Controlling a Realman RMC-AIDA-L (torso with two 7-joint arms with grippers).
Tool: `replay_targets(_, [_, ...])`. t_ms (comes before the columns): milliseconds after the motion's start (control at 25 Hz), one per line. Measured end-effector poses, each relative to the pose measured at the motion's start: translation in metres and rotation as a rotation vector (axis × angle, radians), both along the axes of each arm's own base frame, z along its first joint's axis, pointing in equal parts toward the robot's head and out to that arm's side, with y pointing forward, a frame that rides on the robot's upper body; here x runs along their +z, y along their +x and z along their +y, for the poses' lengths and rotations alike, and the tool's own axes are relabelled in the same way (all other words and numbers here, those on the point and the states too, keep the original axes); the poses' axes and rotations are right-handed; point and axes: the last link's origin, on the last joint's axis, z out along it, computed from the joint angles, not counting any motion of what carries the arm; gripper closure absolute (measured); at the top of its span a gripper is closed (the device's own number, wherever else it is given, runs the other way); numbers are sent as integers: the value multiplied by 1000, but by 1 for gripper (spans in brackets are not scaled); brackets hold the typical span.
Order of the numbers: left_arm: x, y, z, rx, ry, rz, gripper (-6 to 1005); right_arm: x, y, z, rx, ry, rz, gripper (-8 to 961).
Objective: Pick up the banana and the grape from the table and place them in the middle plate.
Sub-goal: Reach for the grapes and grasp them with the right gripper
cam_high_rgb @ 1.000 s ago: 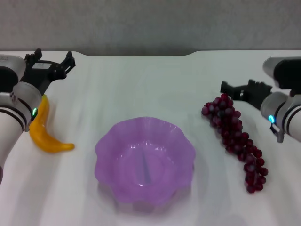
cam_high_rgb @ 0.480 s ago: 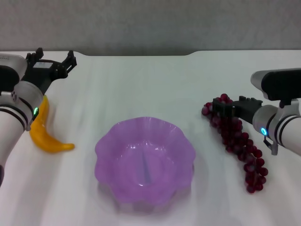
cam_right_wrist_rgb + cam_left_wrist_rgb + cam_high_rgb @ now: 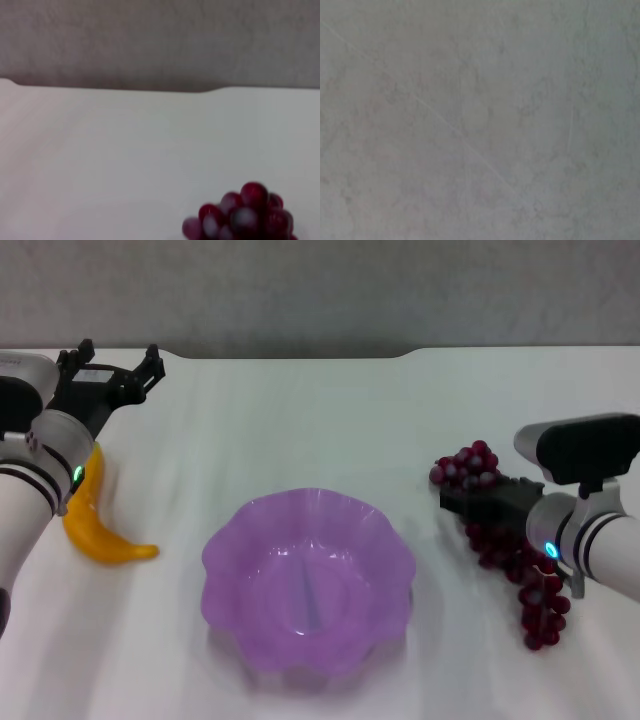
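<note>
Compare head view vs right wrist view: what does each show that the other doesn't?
Head only: the plate, the banana, the left gripper above the banana's far end, the right gripper over the grapes, and the whole bunch. Right wrist only: nothing extra, just a closer look at the bunch's far end. Both: grapes, white table and its notched far edge.

Head view looks down over the table [image 3: 300, 420]; right wrist view shares the grape [image 3: 240, 215].

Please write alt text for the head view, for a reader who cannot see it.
The right gripper is low over the grape bunch on the white table. The empty middle plate sits at the centre. The left gripper, jaws open, hovers beyond the banana.
</note>
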Motion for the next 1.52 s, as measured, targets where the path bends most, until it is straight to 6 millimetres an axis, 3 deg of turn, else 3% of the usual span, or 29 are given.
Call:
replay_targets(520, [0, -1, 0, 2, 0, -4, 113, 3, 25, -9, -80, -1, -16, 73])
replay_targets(1520, [-2, 5, 2, -8, -4, -10, 118, 3, 30, -10, -43, -14, -71, 73])
